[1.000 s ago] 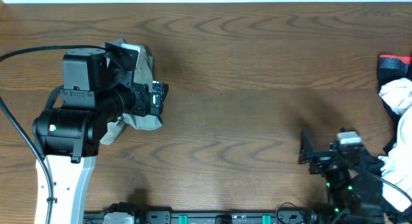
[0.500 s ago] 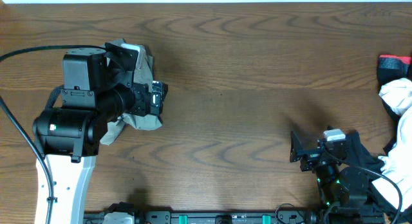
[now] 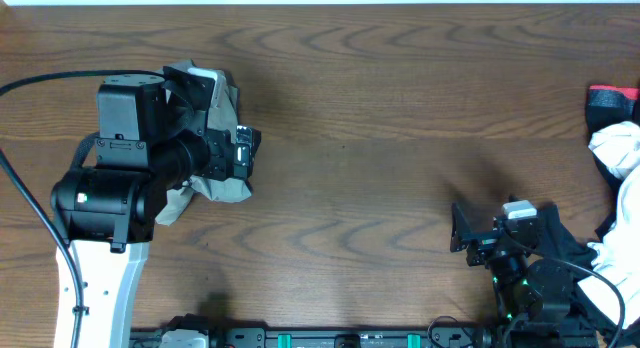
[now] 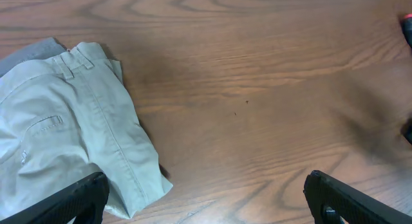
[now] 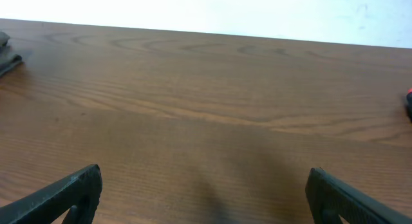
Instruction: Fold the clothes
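The clothes show as folded light khaki shorts [image 4: 64,130] at the left of the left wrist view, with a strip of darker grey shorts [image 4: 29,51] peeking out behind them. From overhead the khaki shorts [image 3: 222,188] lie mostly hidden under my left arm. My left gripper [image 3: 242,153] hangs high above their right edge. It [image 4: 206,205] is open and holds nothing; one finger [image 4: 77,198] hovers over the cloth's corner. My right gripper [image 3: 460,228] is open above bare wood at the front right, and it [image 5: 206,198] has nothing between its fingers.
A heap of other garments sits at the table's right edge: a white piece [image 3: 615,148] and a red-and-black piece [image 3: 612,98]. The brown wooden table [image 3: 380,118] spreads between the two arms. My right arm's base [image 3: 540,288] stands at the front right.
My right gripper shifted a little to the left a second ago and has since held still. The left arm and the shorts have not moved.
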Controlling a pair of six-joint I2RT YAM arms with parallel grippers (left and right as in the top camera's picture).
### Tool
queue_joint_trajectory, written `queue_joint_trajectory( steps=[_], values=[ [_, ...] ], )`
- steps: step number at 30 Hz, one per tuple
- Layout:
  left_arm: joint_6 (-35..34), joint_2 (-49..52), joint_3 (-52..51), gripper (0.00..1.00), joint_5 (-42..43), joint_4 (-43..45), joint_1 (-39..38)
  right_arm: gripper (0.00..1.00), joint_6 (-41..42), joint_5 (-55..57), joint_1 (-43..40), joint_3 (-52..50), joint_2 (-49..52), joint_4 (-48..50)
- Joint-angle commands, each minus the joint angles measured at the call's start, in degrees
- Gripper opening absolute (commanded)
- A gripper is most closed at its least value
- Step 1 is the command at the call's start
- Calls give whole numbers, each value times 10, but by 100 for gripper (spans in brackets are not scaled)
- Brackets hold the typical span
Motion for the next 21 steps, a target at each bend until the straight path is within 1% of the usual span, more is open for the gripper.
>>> queue_joint_trajectory(
  steps=[1, 9, 12, 14, 16, 20, 21],
  values=[
    [7, 1, -1, 98, -1, 0, -2, 99, 6, 3, 6, -3, -4, 0],
    [7, -7, -4, 98, -1, 0, -2, 99, 6, 3, 6, -3, -4, 0],
    [21, -45, -23, 98, -45, 18, 1, 99, 6, 3, 6, -3, -4, 0],
    [23, -78, -55, 98, -50, 57, 6, 99, 6, 3, 6, -3, -4, 0],
    [23, -119, -107, 98, -53, 118, 12, 99, 6, 3, 6, -3, -4, 0],
    [23, -222, -255, 98, -52, 264, 31, 99, 6, 3, 6, -3, -4, 0],
    [23, -244, -285, 98, -52, 287, 34, 99, 6, 3, 6, -3, -4, 0]
  ],
)
